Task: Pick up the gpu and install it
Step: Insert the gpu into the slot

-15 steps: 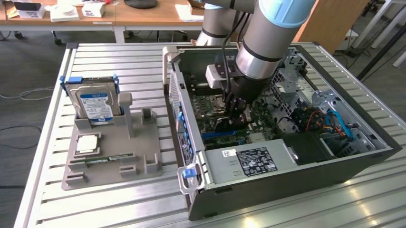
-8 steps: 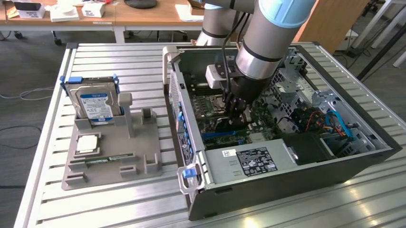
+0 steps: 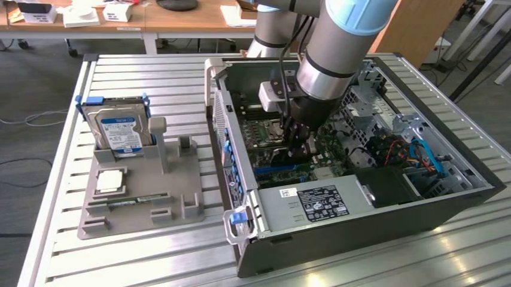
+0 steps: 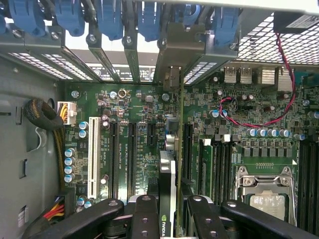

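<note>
The gpu point(image 4: 168, 169) stands on edge over the green motherboard point(image 4: 134, 104) inside the open computer case point(image 3: 447, 200). Its silvery bracket point(image 4: 182, 55) lies against the row of rear slot openings. My gripper point(image 4: 169, 216) is shut on the card, with a black finger point(image 4: 143, 219) on each side of its upper edge. In the exterior view the gripper point(image 3: 297, 142) reaches down into the middle of the case, and the dark card point(image 3: 281, 155) hangs just under it. Whether the card's lower edge sits in a slot I cannot tell.
Beside the card run black expansion slots and a white slot point(image 4: 93, 157); a CPU socket point(image 4: 264, 191) and a red-black wire point(image 4: 249, 122) lie on the other side. Blue latches point(image 4: 112, 17) line the rear wall. Outside, a grey fixture point(image 3: 140, 203) holds a hard drive point(image 3: 119, 130) and a memory stick point(image 3: 131, 201).
</note>
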Motion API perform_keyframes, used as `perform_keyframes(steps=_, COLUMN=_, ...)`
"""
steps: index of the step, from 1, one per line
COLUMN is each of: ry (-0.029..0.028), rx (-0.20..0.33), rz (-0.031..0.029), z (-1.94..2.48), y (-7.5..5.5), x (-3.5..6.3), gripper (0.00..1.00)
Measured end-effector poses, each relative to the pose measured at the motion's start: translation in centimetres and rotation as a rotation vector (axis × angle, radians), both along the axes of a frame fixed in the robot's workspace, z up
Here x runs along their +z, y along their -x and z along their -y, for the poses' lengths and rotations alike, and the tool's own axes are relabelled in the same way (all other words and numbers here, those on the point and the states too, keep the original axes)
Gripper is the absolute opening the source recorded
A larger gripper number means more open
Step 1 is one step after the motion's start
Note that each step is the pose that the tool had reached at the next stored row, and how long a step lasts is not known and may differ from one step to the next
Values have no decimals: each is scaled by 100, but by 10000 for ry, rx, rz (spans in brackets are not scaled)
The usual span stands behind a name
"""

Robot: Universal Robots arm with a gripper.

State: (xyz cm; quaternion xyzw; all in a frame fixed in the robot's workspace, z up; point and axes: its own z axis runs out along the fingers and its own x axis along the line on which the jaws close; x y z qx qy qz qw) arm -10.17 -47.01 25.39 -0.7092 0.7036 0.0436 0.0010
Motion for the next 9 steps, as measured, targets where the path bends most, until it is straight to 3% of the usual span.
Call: perform_keyframes(steps=9, ry=-1, rx=0, rz=0, z=0, y=8, x=-12, gripper=27)
